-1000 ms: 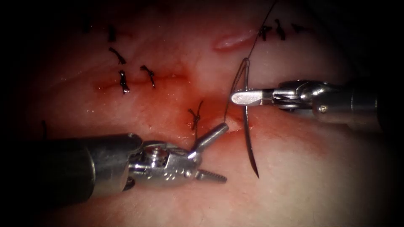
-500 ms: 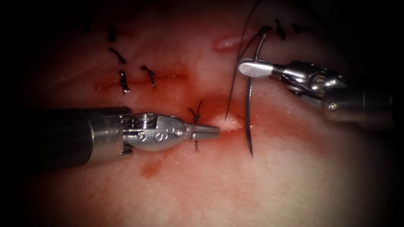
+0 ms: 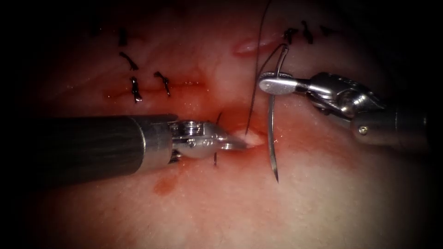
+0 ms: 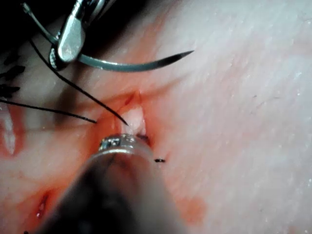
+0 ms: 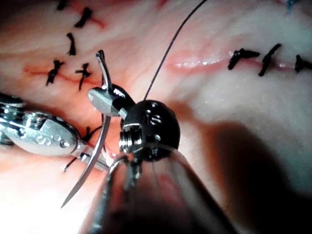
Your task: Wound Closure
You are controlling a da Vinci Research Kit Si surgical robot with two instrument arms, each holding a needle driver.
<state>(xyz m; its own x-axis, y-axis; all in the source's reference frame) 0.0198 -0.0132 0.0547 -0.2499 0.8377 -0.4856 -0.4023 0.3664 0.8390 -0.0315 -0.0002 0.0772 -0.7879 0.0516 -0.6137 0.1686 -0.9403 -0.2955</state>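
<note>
Surgical practice bench (sutured tissue (image 3: 221,203), needle (image 3: 272,138)).

Right hand holding the needle free above the tissue

The right hand (image 3: 272,85) clamps the needle (image 3: 272,133) near its thread end, point hanging below it; the left hand (image 3: 237,143), closed, pinches the tissue (image 3: 323,193) at the cut, beside the thread (image 3: 253,99).

Light: I read it strongest across the lower middle of the endoscope view, falling off on every side into a dark rim (image 3: 18,221). The backdrop throughout is the tissue (image 3: 323,207), pale and wet, with small glints where the lamp catches it. In the right wrist view I log a broad shadow (image 5: 253,161) lying over the pale surface. In the left wrist view the ground behind goes to black (image 4: 122,9).
</note>
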